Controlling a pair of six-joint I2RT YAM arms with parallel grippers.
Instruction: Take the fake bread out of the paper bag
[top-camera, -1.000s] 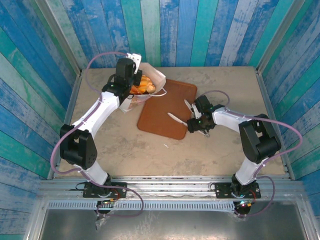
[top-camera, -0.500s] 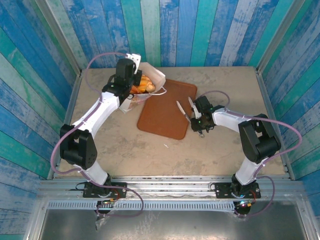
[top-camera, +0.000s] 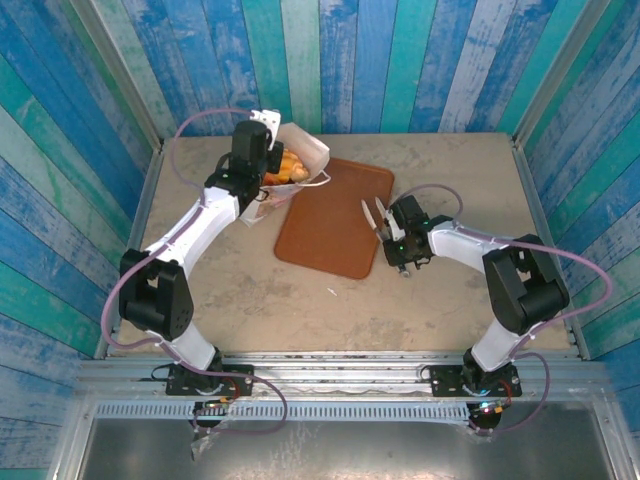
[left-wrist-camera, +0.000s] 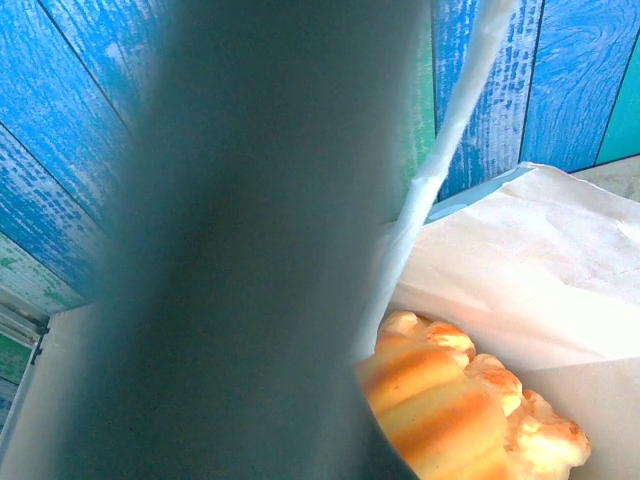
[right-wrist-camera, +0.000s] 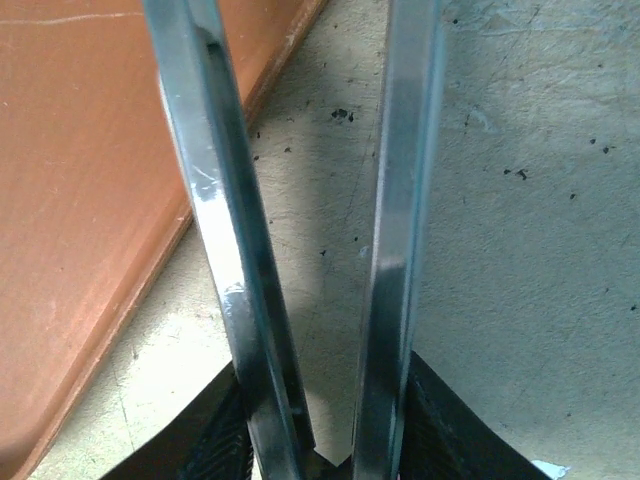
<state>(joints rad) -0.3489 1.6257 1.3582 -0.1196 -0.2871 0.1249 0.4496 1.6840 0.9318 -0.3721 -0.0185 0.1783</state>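
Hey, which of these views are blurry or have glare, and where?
Left wrist: a dark shape close to the lens is badly out of focus, while the fake bread is fairly sharp. Right wrist: bright glare streaks on the metal fingers; the table is crisp. Top external: evenly lit and sharp.

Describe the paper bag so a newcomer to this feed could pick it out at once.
Start at the tan table and look to its far left part, where the flat brown tray ends. The paper bag is beside the tray's far left corner. Unlike the tray, it is white paper, and its open mouth shows golden-orange fake bread.
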